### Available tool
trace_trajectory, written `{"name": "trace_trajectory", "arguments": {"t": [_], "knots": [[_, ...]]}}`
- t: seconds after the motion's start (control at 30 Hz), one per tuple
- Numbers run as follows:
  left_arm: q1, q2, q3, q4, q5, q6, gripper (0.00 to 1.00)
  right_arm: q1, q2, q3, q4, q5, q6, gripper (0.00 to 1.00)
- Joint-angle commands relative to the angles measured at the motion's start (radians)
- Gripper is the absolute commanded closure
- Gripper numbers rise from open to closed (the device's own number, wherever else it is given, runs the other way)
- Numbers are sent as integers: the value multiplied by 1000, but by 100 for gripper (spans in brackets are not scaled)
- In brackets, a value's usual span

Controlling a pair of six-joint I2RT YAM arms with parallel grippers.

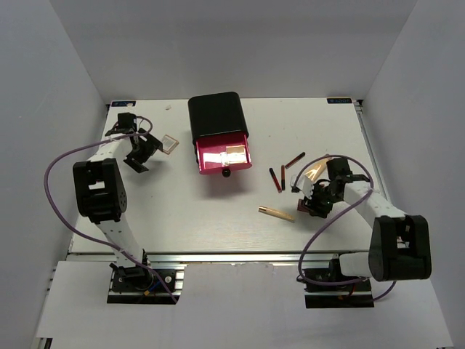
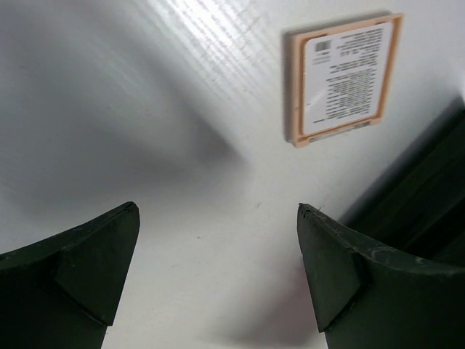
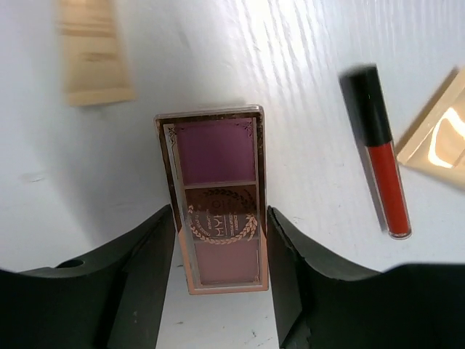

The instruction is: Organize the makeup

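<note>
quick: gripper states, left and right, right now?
Left gripper: open, holding nothing.
Right gripper: closed on the palette.

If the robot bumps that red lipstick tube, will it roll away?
Probably. The lip stick looks round and slim, lying flat on the smooth table, so a sideways nudge could roll it. It also looks glossy, so the fingers might slip.

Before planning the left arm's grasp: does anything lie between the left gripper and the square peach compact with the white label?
Nothing visible does. Only bare white table lies between the open left gripper and the square peach compact; the black box stands off to one side.
</note>
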Motion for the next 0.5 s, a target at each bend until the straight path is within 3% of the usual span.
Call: {"name": "trace_trajectory", "arguments": {"t": [0.0,0.13,0.2,0.33,0.47], "knots": [[11,-74,-20,9,8,-1,2,0,-105,72,-162,-176,-146,100],[17,-99,-50,15,10,-1,2,40,-150,229,-193,-342,-177,100],[20,-110,-60,16,13,1,2,132,-144,292,-153,-383,-171,100],[22,-153,-93,24,19,-1,2,325,-60,443,-43,-387,-151,100],[25,-194,-140,32,25,-2,2,483,87,649,118,-289,-12,100]]}}
